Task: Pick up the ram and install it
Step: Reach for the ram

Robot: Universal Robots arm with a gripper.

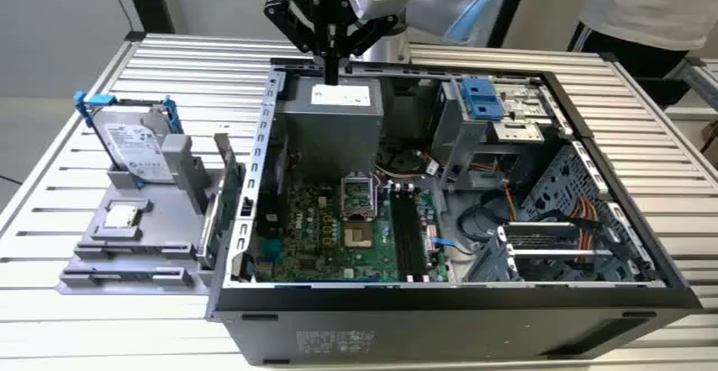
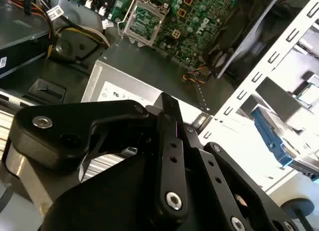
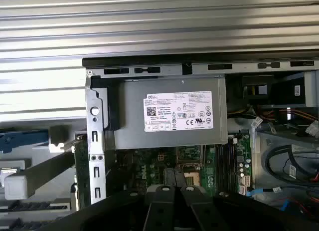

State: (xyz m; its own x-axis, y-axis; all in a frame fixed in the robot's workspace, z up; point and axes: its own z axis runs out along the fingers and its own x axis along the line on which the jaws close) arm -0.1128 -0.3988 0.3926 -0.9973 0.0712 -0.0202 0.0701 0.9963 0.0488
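My gripper (image 1: 331, 76) hangs above the back edge of the open computer case (image 1: 269, 135), over the grey power supply (image 1: 328, 106). Its black fingers (image 2: 169, 136) are pressed together, shut with nothing between them, as the first wrist view also shows for the gripper (image 3: 172, 190). A thin dark board that looks like an expansion card stands on edge in the grey holder (image 1: 134, 253), just outside the case's wall on the exterior view's left. It is well apart from the gripper. The long black memory slots (image 1: 402, 235) lie beside the processor socket (image 1: 356, 198) on the green motherboard.
A silver hard drive in a blue frame (image 1: 137, 144) stands upright on the holder. Drive cages with a blue latch (image 1: 480, 98) and loose cables (image 1: 561, 211) fill the case on the exterior view's right. A person in a white top (image 1: 651, 1) stands behind the slatted table (image 1: 90, 76).
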